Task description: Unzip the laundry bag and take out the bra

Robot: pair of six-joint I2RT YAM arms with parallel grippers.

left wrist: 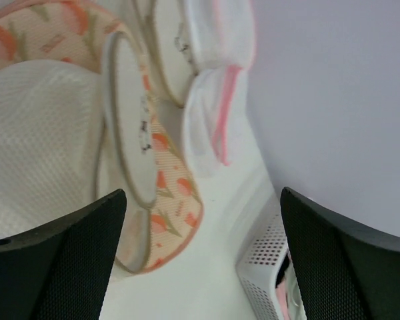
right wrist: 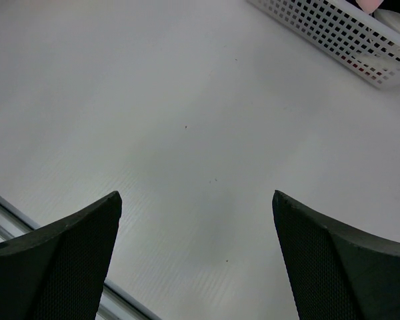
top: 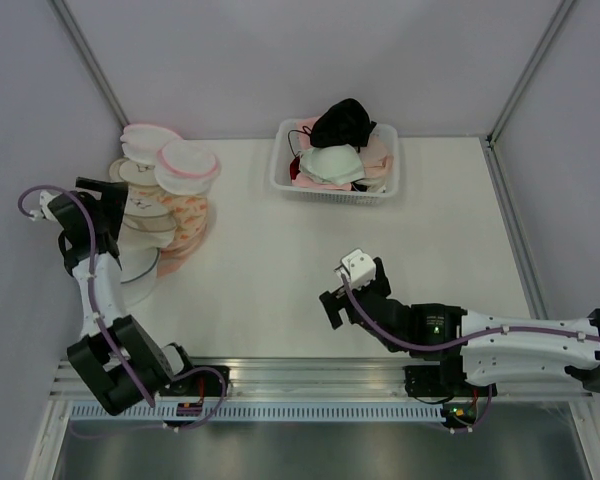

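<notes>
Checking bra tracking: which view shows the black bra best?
Top external: the black bra lies in plain sight atop the pile in the white basket. Left wrist shows only a basket corner, right wrist only its wall; neither clearly shows the bra.

Jaws gape wide on left arm (top: 86,275) and right arm (top: 520,336).

laundry bag (left wrist: 129,127) — cream lid, tan rim, in left stack | bra (top: 342,122) — black, atop basket

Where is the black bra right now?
In the top view, the black bra lies on top of the pile of bras in the white basket, at the back of the table, slightly right of centre.
</notes>
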